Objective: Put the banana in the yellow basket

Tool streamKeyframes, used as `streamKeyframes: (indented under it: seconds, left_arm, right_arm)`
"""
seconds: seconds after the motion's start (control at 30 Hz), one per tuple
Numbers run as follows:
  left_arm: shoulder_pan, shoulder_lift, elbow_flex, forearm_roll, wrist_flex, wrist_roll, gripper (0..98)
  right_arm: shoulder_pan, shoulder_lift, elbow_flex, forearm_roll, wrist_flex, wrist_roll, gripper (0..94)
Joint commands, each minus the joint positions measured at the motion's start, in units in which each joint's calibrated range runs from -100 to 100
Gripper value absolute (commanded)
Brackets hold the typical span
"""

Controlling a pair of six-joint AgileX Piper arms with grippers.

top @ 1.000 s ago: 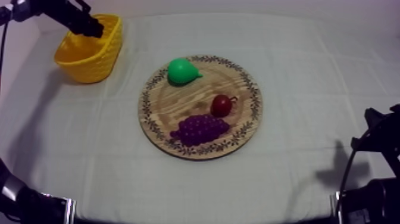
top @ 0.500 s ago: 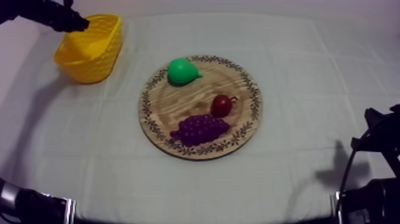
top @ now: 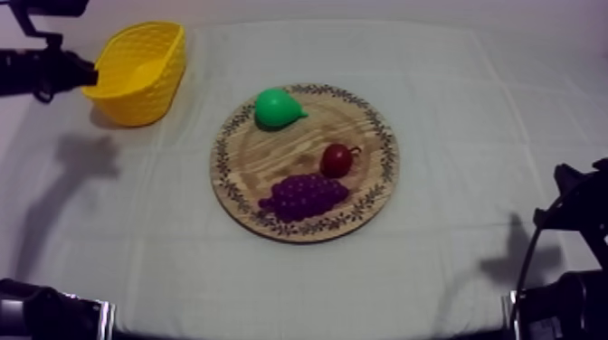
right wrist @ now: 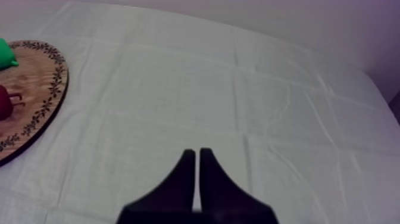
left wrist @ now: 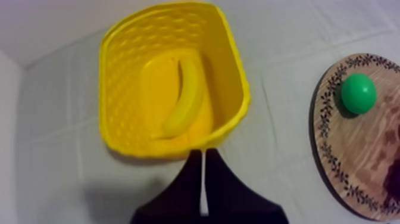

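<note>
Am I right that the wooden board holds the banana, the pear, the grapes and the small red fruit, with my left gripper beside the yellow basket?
Not quite: the banana lies in the yellow basket, not on the wooden board, as the left wrist view shows. The pear, the grapes and the small red fruit are on the board, with the left gripper beside the basket.

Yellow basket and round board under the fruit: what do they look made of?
Yellow lattice-walled basket: likely moulded plastic, since the colour is uniform and the walls carry a regular pressed weave pattern. Round board with patterned rim: looks like wood with a matte finish. Grain lines run across its face, though a printed veneer can't be excluded.
</note>
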State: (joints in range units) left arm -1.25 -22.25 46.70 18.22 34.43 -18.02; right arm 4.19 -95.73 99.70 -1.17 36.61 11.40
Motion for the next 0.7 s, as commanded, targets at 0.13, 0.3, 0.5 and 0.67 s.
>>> streamKeyframes:
  seconds: [0.13,0.3,0.5,0.67]
  left_arm:
    - [0.59,-16.96,20.74,0.86,-7.81,0.53,0.2]
    - [1.05,-26.20,30.81,0.98,-13.07,1.76,0.2]
    - [2.15,-35.62,40.91,0.82,-17.26,3.78,0.2]
    - [2.44,-43.62,47.36,-0.35,-18.55,6.19,0.1]
  right_arm:
    - [0.02,-0.02,-0.03,0.02,0.00,0.00,0.2]
    - [0.02,-0.02,-0.03,0.02,0.00,0.00,0.2]
    - [0.02,-0.02,-0.03,0.02,0.00,0.00,0.2]
    - [0.02,-0.02,-0.03,0.02,0.00,0.00,0.2]
